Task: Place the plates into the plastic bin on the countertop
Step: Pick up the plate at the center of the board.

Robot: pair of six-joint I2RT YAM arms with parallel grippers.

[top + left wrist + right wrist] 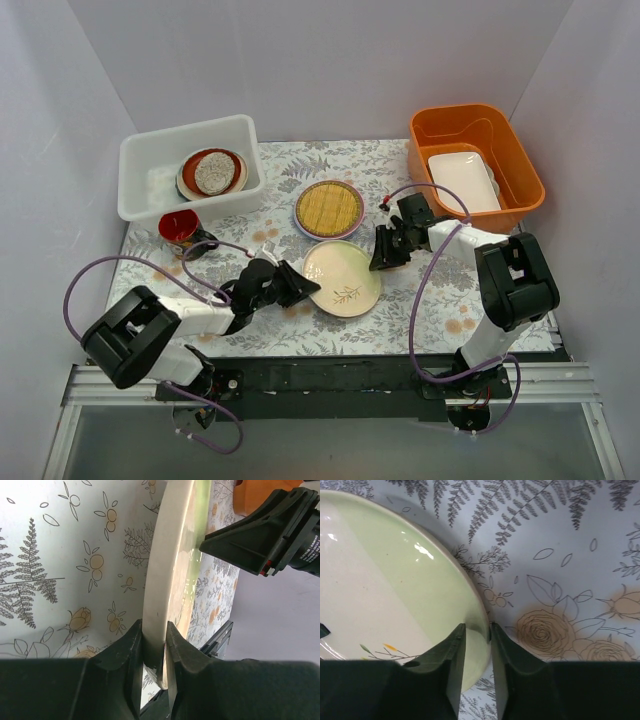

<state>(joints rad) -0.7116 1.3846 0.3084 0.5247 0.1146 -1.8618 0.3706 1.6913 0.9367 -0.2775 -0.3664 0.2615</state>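
Pinching pale yellow plate (342,278) rim: left gripper (154,632); right gripper (477,630) straddles rim

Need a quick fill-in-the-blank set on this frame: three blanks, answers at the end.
1. The white dish lies in the ___ tub.
2. The ___ mug stands beside the plastic bin.
3. The left gripper is shut on the pale plate at its ___.

Missing words: orange; red; rim.

Pale yellow-green plate (342,277), sprig-painted; white countertop (390,320), grey ferns, orange flowers.
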